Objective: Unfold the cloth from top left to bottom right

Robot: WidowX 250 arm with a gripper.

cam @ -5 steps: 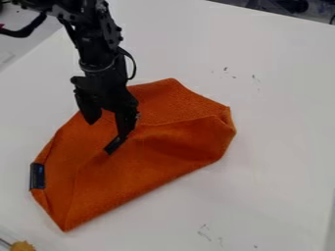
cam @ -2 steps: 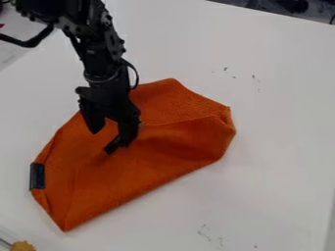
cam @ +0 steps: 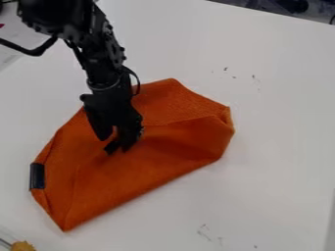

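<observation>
The jaws [cam: 107,145] stand slightly apart over the folded cloth [cam: 131,164], which spreads beneath and around them on the bench [cam: 275,147]; gripping its upper layer seems the step in hand, calling next for a shallow pinch.

Cloth [cam: 147,164] orange, w/ blk tag [cam: 37,176]. Arm [cam: 105,73] & gripper [cam: 107,144] blk. Tabletop [cam: 275,147] whitish, w/ sm. dk marks [cam: 204,233]; yel-brn bit [cam: 22,246] nr corner.

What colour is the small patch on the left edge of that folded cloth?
The patch is black or very dark, seen best in the camera view.
</observation>
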